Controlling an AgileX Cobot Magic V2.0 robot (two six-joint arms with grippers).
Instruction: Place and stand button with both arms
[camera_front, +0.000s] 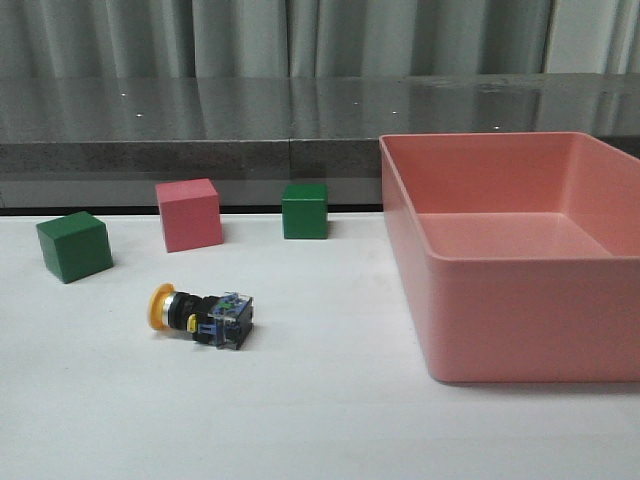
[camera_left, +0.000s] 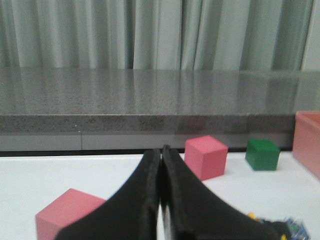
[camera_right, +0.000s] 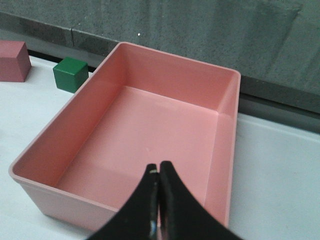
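Observation:
The button (camera_front: 200, 313) lies on its side on the white table, left of centre. Its yellow cap points left and its clear-blue base points right. A sliver of it shows at the edge of the left wrist view (camera_left: 287, 227). Neither arm shows in the front view. My left gripper (camera_left: 161, 150) is shut and empty, well above the table, with the button away from its fingers. My right gripper (camera_right: 159, 167) is shut and empty, hovering above the near end of the pink bin (camera_right: 65, 120).
The large empty pink bin (camera_front: 405, 230) fills the right side. A green cube (camera_front: 73, 246), a pink cube (camera_front: 188, 213) and a second green cube (camera_front: 304, 210) stand behind the button. A pinkish cube (camera_left: 70, 212) sits down to the left of my left fingers. A dark counter runs along the back.

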